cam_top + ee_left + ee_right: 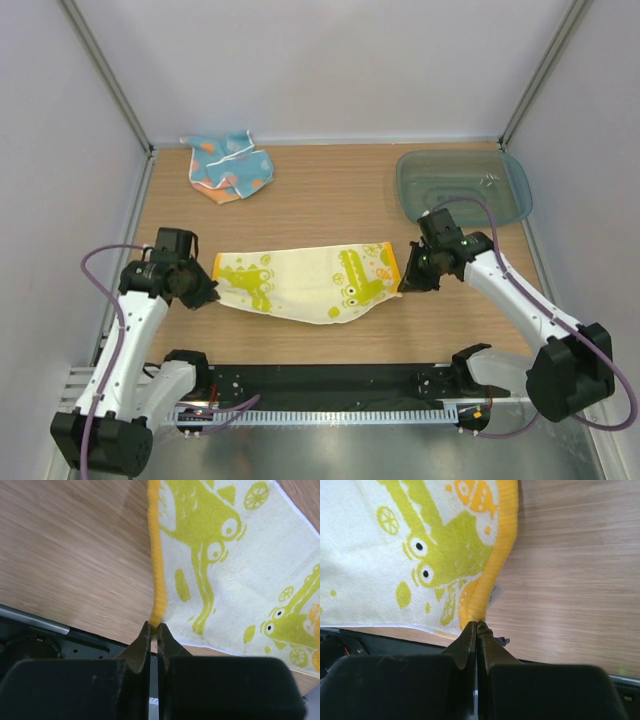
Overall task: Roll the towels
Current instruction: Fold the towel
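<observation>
A yellow towel (305, 282) with green crocodile print and orange end bands is stretched across the middle of the wooden table. My left gripper (210, 292) is shut on its left orange edge (158, 580), pinching the near corner. My right gripper (405, 285) is shut on the right orange edge (492, 575) at its near corner. The towel's near side sags toward the table's front edge. A light blue towel (229, 166) with orange and white shapes lies crumpled at the back left, away from both grippers.
A translucent teal tray (462, 186) sits at the back right, just behind my right arm. The black base rail (330, 385) runs along the near table edge. Grey walls enclose the table on three sides.
</observation>
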Robot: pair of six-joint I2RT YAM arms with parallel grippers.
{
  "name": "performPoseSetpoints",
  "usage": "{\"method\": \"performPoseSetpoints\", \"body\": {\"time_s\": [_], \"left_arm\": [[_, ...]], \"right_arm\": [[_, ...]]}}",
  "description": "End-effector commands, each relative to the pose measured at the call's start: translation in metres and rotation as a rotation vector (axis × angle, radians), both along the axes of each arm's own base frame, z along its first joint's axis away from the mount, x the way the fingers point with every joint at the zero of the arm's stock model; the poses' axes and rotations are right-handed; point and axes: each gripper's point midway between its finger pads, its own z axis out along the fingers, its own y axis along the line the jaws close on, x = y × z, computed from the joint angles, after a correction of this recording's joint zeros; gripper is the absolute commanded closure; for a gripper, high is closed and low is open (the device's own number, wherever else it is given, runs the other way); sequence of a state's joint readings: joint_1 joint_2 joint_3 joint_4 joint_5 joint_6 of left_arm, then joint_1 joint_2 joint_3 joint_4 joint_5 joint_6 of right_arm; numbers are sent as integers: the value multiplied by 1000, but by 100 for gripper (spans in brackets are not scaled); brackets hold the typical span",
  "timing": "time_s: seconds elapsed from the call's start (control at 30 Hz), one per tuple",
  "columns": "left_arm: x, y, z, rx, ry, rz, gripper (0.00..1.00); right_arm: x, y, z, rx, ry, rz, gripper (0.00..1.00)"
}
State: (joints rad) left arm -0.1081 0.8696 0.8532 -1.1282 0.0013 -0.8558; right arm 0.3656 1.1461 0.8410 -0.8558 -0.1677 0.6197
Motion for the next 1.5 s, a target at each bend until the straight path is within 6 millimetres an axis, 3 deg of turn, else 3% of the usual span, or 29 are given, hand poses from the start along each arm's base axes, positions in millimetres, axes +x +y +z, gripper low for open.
{"method": "performPoseSetpoints", "body": {"time_s": [0.0,0.2,0.33,0.7,0.93,1.47], "left_arm": [[17,0,8,23,-6,-63,100],[56,6,3,83,33,-75,100],[82,9,4,110,40,-84,100],[121,27,-14,189,104,-66,100],[140,29,-25,205,139,-67,100],[167,35,-58,245,209,-69,100]], "right_arm": [[34,11,19,4,-61,24,99],[77,22,28,-3,-87,42,99],[102,19,16,-20,-57,36,99],[147,8,-1,-11,-9,37,99],[161,13,-9,2,5,33,99],[184,4,-32,-38,36,-7,99]]}}
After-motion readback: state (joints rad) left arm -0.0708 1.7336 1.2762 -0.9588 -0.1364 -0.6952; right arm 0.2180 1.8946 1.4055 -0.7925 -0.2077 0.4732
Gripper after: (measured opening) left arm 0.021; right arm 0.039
